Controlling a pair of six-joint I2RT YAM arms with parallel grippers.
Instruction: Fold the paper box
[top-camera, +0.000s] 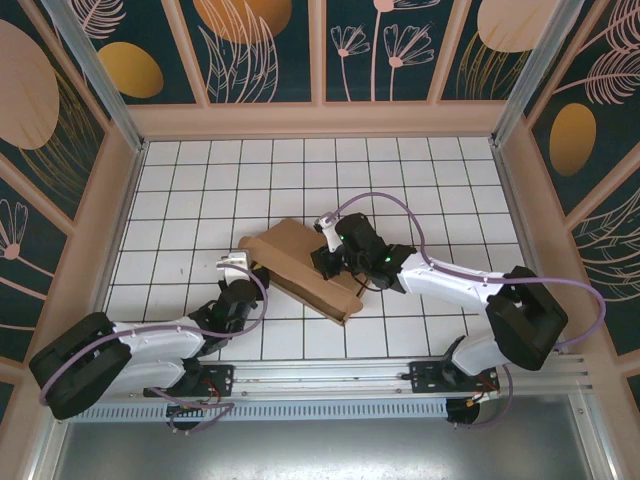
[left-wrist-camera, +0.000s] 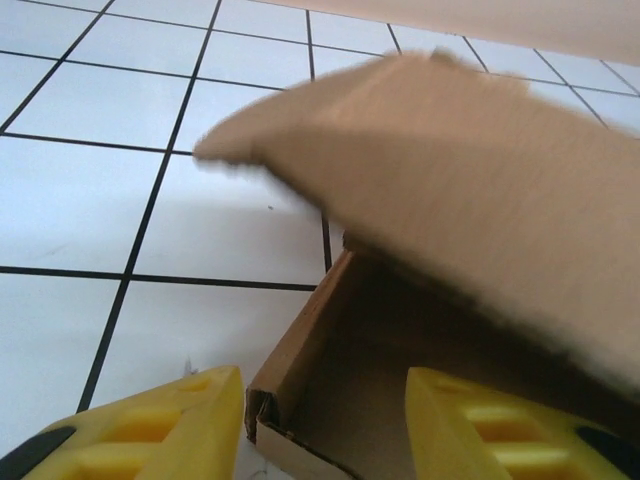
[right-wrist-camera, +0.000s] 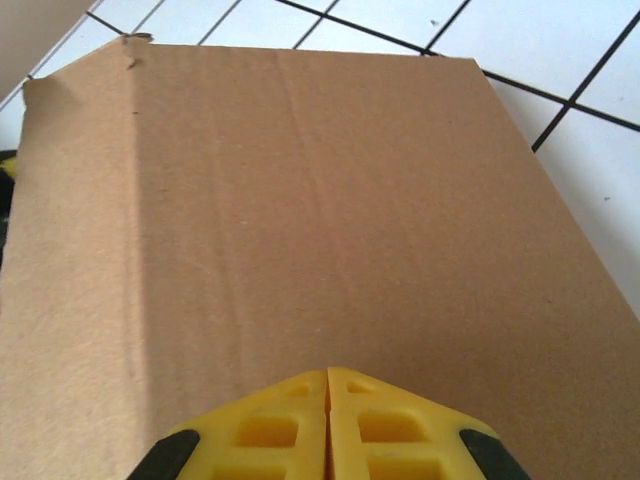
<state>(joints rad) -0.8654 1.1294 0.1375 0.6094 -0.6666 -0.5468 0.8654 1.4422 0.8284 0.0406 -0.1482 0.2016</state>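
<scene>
The paper box (right-wrist-camera: 300, 220) is matt, faintly ribbed cardboard; the table (top-camera: 200, 180) smooth; the right end effector (right-wrist-camera: 327, 385) smooth plastic.

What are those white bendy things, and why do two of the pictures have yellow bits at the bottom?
They are two robot arms, the left arm and the right arm, bolted to the near edge of a white tiled table. One picture comes from a camera up above. The other two come from a small camera on each wrist, so the yellow bits are each arm's own pincer fingers. On the table lies a brown cardboard paper box, partly folded, with its lid raised. The left pincer is open, with a corner of the box between its fingers. The right pincer is shut, with its tips at the flat lid.
</scene>
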